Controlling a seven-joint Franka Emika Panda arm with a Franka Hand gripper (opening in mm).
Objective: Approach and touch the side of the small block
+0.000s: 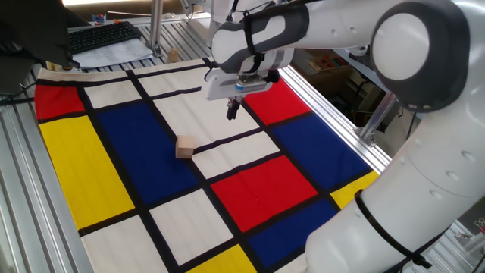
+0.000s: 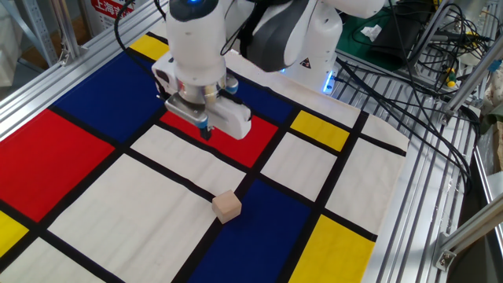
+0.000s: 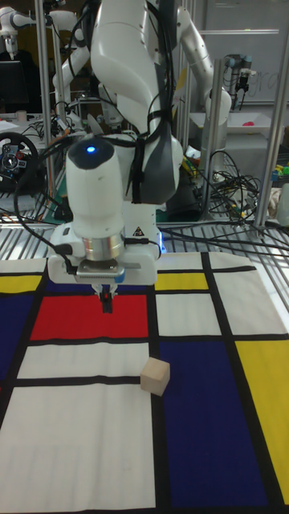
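Small block [image 1: 185, 147] sits on the cloth [image 1: 114, 152] at a black line crossing, white and blue patches around it. My pincer [image 1: 233, 112] hangs clenched and empty, well apart at its 2 o'clock. Approach step; next I need to descend toward its side.

Open cloth all round the block

The small block [image 1: 185, 147] sits alone on the cloth [image 1: 265, 189]; the gripper [image 1: 232, 111] hangs well apart above, nothing between them.
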